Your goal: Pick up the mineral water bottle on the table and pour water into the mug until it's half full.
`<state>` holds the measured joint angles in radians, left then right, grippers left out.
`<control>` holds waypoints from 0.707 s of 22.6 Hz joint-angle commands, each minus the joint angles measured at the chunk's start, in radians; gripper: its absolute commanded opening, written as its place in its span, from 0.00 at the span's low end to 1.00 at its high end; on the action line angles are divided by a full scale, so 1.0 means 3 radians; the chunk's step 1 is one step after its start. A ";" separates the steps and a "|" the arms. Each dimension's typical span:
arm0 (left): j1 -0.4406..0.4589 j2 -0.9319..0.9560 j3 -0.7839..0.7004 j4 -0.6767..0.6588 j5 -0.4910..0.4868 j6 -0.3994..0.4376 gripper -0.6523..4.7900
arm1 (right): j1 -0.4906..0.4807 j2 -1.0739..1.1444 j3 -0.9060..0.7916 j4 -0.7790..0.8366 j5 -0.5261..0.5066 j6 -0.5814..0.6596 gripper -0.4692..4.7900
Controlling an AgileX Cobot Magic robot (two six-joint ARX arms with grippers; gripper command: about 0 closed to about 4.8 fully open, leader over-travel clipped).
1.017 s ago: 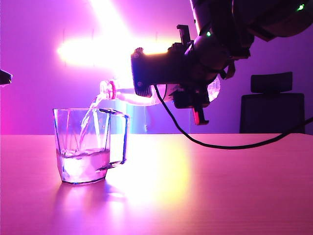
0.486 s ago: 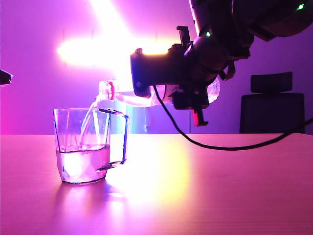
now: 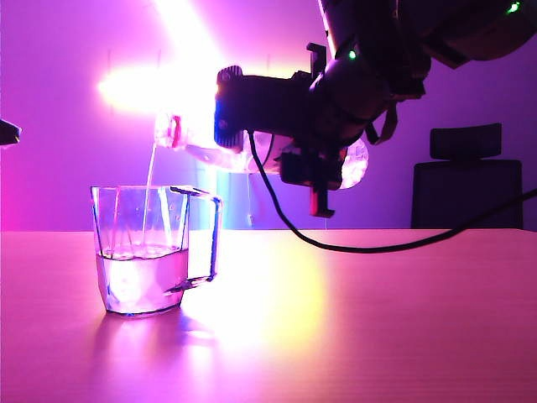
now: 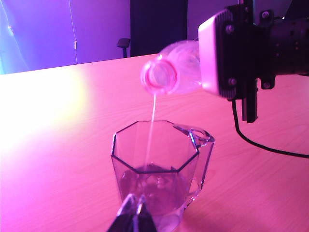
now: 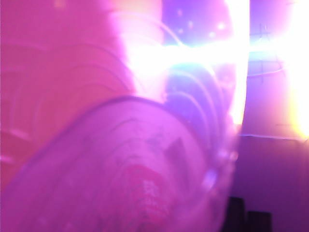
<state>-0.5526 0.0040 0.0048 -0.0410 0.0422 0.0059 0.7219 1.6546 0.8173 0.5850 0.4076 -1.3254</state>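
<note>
The clear faceted mug [image 3: 143,252] stands on the pink table [image 3: 377,319] at the left, with water [image 3: 143,281] filling roughly its lower half. Above it my right gripper [image 3: 309,144] is shut on the mineral water bottle [image 3: 195,144], which lies tipped with its neck over the mug. A thin stream [image 3: 151,185] falls from the neck into the mug. In the right wrist view the bottle [image 5: 145,183] fills the frame and hides the fingers. My left gripper [image 4: 136,205] hovers shut well to the left of the mug [image 4: 159,164], about level with the bottle mouth [image 4: 161,77].
A black cable [image 3: 377,248] hangs from the right arm down towards the table. A dark office chair [image 3: 474,180] stands behind the table at the right. Strong light glares behind the bottle. A dark part of the left arm [image 3: 7,132] shows at the left edge.
The right wrist has rolled, the bottle's neck has shifted left and slightly up, and the stream now falls straighter. The water in the mug stands a little higher.
</note>
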 commanded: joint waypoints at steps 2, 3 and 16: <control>-0.0003 0.0006 0.0014 0.0041 0.0013 -0.0009 0.12 | 0.0024 -0.0102 0.0024 0.0086 -0.0036 0.0477 0.50; -0.0001 0.0006 0.0014 0.0041 0.0013 -0.0009 0.12 | 0.0025 -0.0134 0.0024 0.0053 -0.0064 0.0607 0.50; -0.0001 0.0006 0.0014 0.0041 0.0013 -0.0009 0.12 | -0.0141 -0.0645 -0.0189 -0.0233 -0.0876 0.2817 0.50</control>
<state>-0.5526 0.0040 0.0048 -0.0410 0.0422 0.0059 0.6861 1.4757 0.7731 0.4721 0.1913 -0.5682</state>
